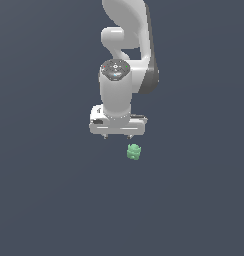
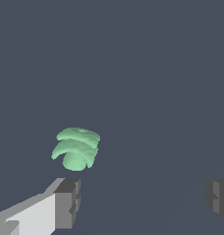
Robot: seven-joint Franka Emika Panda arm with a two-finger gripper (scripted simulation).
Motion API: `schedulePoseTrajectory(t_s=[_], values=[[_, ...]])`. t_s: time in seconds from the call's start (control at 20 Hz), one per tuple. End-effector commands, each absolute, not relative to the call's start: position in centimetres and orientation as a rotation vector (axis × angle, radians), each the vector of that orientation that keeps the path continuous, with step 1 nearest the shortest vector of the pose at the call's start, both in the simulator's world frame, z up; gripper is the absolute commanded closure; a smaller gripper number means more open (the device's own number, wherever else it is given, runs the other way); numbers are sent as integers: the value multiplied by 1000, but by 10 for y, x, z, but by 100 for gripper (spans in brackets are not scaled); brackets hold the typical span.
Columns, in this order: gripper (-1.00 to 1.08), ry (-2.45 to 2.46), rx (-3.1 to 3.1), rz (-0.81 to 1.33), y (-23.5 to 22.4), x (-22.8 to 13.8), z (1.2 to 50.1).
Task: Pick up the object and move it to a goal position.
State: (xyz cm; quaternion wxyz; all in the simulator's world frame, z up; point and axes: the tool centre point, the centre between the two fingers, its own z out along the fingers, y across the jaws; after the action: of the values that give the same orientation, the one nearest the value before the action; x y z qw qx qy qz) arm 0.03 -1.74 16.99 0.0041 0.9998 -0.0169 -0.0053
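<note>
The object (image 1: pixel 134 151) is a small light-green lumpy block on the dark grey floor, just in front of the white arm's hand and a little toward the exterior view's right. In the wrist view the object (image 2: pixel 76 148) lies ahead of one grey fingertip (image 2: pixel 68 202), outside the gap between the fingers. My gripper (image 1: pixel 117 136) hangs a little above the floor; it also shows in the wrist view (image 2: pixel 143 199). Its jaws stand wide apart and hold nothing.
The white Panda arm (image 1: pixel 126 45) rises behind the hand. The dark grey floor (image 1: pixel 44 200) spreads flat all around, with no other objects in view.
</note>
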Motion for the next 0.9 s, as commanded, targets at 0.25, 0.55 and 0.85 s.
schedulePoseTrajectory(t_s=[0.25,0.55,0.85], values=[[-92,-77,3129,6,-26,6,171],[-92,-100,3124,34,-40,12,175],[-92,-118,3125,30,-32,11,169]])
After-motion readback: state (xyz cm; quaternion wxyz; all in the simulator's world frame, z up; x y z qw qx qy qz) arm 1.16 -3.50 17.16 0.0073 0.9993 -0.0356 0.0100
